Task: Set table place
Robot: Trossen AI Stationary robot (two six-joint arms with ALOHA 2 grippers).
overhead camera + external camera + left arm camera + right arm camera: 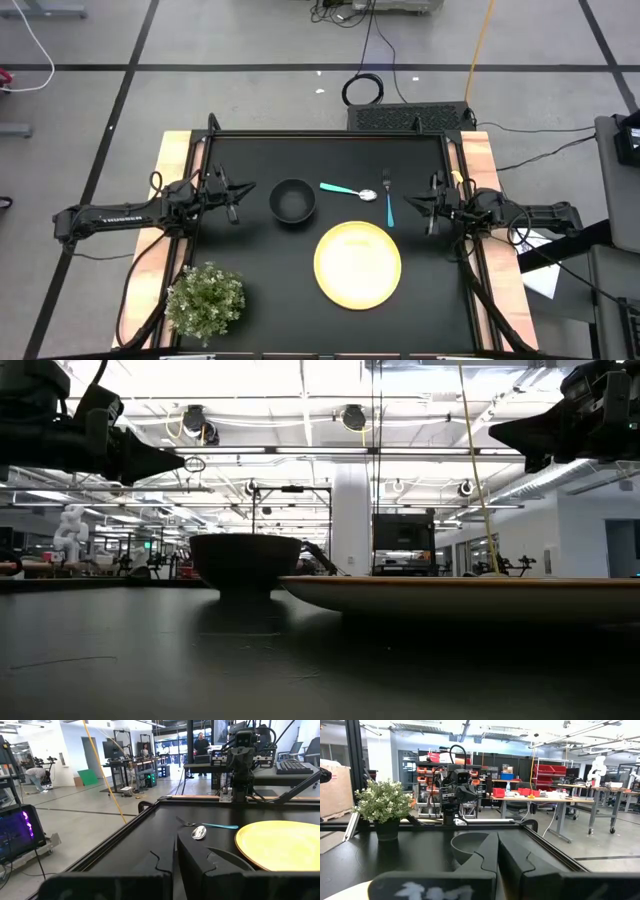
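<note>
A black bowl (293,200) stands on the black table (250,250) left of centre, and a round yellow plate (358,263) lies nearer the front. Beyond the plate lie a teal-handled spoon (350,190) and a teal-handled fork (388,198), flat on the table. My left gripper (236,205) hovers shut at the table's left edge, level and pointing at the bowl (227,860). My right gripper (428,208) hovers shut at the right edge, pointing toward the fork. Both hang above the tabletop in the low view, left gripper (178,462) and right gripper (497,432).
A green potted plant (206,300) stands at the table's front left corner. Wooden strips (175,170) run along the left and right sides. Bare black tabletop lies in front of the bowl and left of the plate.
</note>
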